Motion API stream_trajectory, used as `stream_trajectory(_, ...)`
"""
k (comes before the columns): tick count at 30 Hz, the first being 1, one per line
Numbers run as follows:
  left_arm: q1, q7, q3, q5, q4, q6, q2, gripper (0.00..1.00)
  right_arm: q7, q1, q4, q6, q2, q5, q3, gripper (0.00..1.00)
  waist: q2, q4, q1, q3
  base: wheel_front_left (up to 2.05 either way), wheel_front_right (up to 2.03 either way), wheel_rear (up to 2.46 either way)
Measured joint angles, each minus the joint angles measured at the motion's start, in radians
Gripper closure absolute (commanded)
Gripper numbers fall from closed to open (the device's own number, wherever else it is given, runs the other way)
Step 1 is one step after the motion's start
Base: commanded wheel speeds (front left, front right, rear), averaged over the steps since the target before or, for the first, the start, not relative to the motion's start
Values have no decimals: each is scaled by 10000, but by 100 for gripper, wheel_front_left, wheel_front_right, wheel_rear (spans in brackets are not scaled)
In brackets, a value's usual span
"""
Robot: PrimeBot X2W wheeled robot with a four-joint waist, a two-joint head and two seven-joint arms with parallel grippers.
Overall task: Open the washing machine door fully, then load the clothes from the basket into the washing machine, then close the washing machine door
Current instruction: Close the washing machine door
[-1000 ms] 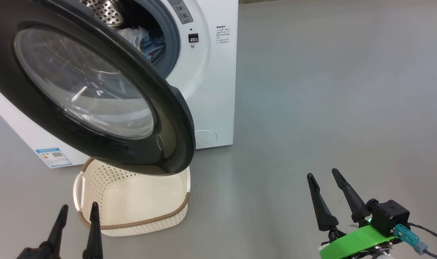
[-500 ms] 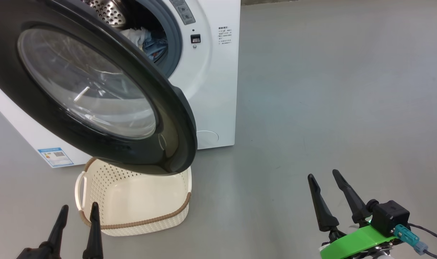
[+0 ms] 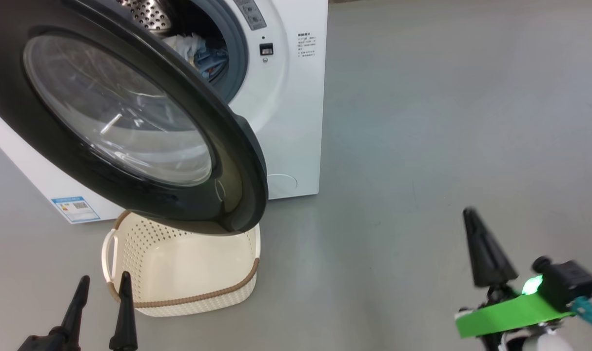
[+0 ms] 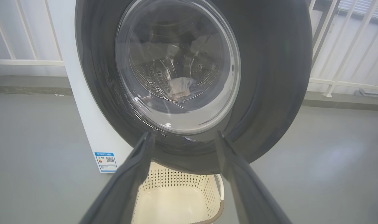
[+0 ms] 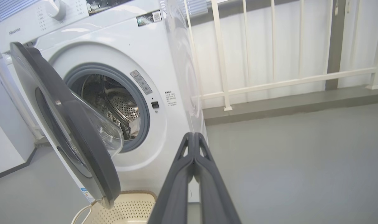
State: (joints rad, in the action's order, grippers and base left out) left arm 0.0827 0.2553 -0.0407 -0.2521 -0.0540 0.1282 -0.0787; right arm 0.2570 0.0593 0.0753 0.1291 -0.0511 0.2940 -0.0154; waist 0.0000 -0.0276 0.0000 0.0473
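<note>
A white front-loading washing machine (image 3: 296, 97) stands ahead of me, to my left. Its round, black-rimmed door (image 3: 115, 122) hangs wide open, swung toward me, with its lower edge over the cream basket (image 3: 179, 273) set just in front of the machine. The basket looks empty. White and blue clothes (image 3: 198, 48) lie in the steel drum (image 3: 145, 14), close behind the grey-blue seal (image 3: 237, 58).

My left claw (image 3: 105, 276) is held level in front of the door, fingers spread, holding nothing. My right claw (image 3: 469, 214) is well off to the right, fingers pressed together, empty.

I judge that only closing the door remains. Cloth near the seal could get pinched and stop the latch. A push on the glossy rim could slip. The swinging door might also clip the basket.
</note>
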Motion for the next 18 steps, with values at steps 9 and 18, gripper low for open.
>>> stream_trajectory(9, -41, 0, 25, -88, 81, 0, 4, 0, 2, 998, -3235, 0, -13, -272, -771, 100, 0, 110, 1, 367, 0, 0, 0)
stream_trajectory(18, -489, 0, 385, -198, 98, 0, 23, 0, 4, 2199, -3779, 0, -535, -454, -3093, 100, 0, 743, 0, 716, 0, 0, 0)
